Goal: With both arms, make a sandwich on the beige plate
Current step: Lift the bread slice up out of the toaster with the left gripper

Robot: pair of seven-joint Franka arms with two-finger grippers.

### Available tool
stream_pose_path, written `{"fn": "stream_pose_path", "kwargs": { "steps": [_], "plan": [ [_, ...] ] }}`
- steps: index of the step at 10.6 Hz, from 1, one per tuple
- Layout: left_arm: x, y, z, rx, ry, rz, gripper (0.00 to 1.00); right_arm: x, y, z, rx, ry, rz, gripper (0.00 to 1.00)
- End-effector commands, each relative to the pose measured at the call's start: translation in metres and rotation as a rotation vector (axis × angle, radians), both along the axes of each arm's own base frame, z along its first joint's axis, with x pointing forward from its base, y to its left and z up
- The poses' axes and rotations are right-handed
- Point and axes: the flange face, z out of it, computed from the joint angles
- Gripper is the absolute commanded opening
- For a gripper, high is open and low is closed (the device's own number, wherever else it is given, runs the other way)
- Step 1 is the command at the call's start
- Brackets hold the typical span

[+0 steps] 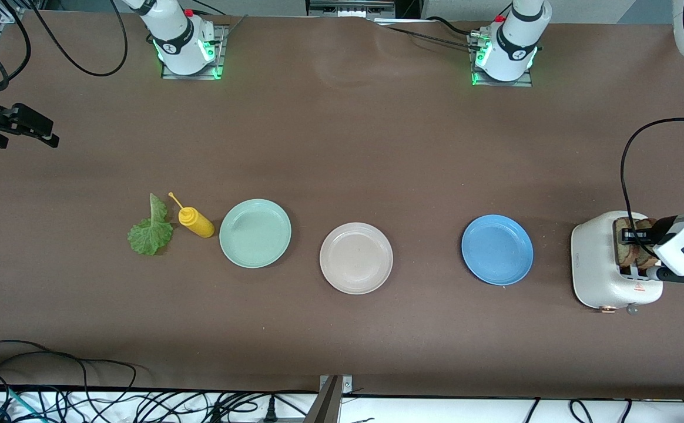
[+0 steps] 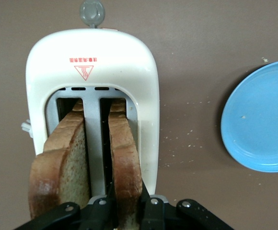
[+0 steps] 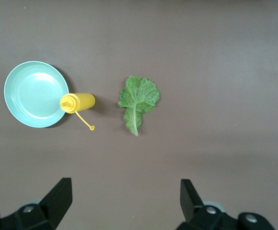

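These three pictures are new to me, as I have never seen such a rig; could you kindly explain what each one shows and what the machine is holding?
Two white robot arms stand at a brown table. The wide picture looks down from across the table; the other two come from cameras on the arms' wrists.

In a row on the table lie a lettuce leaf, a yellow squeeze bottle, a mint green plate, the beige plate and a blue plate. At the left arm's end stands a white toaster with two bread slices in its slots.

The left gripper is over the toaster, its jaws closed on one bread slice. The other slice stands free beside it.

The right gripper waits in the air with its jaws open, holding nothing, looking down on the leaf, bottle and green plate.
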Motion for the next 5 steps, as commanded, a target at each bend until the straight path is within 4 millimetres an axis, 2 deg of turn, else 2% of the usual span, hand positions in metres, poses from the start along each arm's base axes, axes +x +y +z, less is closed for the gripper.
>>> {"fn": "stream_pose_path", "kwargs": {
  "steps": [1, 5],
  "plan": [
    [0.007, -0.003, 0.009, 0.028, -0.002, -0.061, 0.00, 0.001, -0.001, 0.003, 0.010, 0.007, -0.010, 1.00],
    [0.016, -0.004, 0.038, 0.033, -0.005, -0.056, 0.00, 0.001, -0.001, 0.004, 0.010, 0.005, -0.010, 1.00]
  ]
}}
